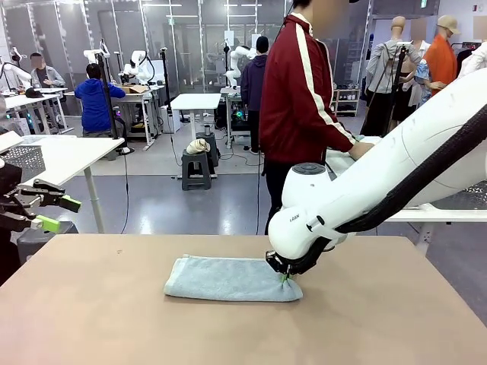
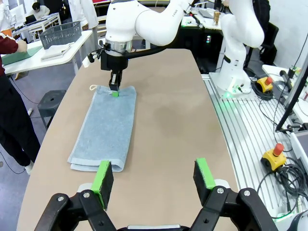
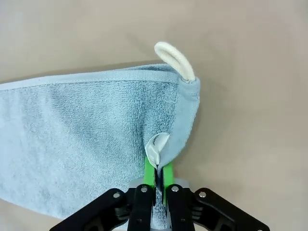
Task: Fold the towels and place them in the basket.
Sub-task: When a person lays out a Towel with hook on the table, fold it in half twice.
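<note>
A pale blue-grey towel point(image 1: 228, 279) lies folded into a long strip across the middle of the brown table. My right gripper point(image 1: 286, 278) is down at its right end, shut on the towel's edge. In the right wrist view the green pads point(image 3: 166, 175) pinch the cloth point(image 3: 82, 134) just below a small white tag point(image 3: 157, 144), with a white hanging loop point(image 3: 173, 60) at the corner. My left gripper point(image 2: 154, 177) hangs open and empty, off the table's left side point(image 1: 53, 213). The dark lattice basket point(image 2: 59, 34) stands on a white side table.
A person in a red jacket point(image 1: 300, 84) stands at the side table beyond the far edge, hands on cloth there. A green cloth point(image 2: 19, 54) and a folded pale one point(image 2: 55, 50) lie beside the basket. Bare brown tabletop point(image 1: 380, 319) surrounds the towel.
</note>
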`<state>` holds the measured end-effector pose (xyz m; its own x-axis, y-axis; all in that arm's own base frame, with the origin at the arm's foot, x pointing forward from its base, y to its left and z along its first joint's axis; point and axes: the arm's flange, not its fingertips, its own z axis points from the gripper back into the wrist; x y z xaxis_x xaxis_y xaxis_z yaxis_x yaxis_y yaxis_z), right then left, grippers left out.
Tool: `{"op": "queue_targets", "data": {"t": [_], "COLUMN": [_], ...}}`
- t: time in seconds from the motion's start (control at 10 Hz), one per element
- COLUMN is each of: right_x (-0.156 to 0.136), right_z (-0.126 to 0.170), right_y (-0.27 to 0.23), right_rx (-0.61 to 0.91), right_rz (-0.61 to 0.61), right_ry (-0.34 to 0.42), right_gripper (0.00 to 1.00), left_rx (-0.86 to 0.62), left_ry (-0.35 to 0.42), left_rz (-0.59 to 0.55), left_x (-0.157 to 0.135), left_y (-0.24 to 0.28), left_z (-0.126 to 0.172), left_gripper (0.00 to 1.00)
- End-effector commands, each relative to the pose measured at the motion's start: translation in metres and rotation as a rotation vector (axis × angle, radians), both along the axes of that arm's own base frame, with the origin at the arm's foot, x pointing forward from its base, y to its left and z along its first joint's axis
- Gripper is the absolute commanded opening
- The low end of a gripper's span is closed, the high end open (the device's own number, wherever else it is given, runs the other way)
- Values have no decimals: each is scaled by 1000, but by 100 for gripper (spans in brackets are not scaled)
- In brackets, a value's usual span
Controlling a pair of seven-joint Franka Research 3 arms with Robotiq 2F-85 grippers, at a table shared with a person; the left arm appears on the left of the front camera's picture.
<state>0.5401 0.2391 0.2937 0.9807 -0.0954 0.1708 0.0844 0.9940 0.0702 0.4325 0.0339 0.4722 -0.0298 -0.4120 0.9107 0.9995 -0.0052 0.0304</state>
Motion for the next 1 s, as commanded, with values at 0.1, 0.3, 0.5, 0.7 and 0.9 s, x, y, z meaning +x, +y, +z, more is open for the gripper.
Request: {"op": "queue_targets", "data": {"t": [0.1,0.3,0.5,0.7,0.9], "right_x": [-1,-8,-13,-14,-15], "right_z": [-10,8,17,26,44], "right_y": [-9,-30,-35,-28,-18], "right_rx": [-64,-89,-109,-134,-175], "right_rz": [1,25,43,42,57], "right_ry": [-24,-30,-16,-14,-48], "right_gripper": [0,0,0,0,0], "left_rx": [-16,-16,-16,-16,-16], "left_ry": [-8,-8,-8,-8,-8], "left_rz": [-6,-6,-6,-6,-6], "left_x": [-4,-4,-4,-4,-4], "left_y": [0,0,0,0,0], "left_z": [2,2,2,2,2], "left_gripper": [85,85,85,85,85]}}
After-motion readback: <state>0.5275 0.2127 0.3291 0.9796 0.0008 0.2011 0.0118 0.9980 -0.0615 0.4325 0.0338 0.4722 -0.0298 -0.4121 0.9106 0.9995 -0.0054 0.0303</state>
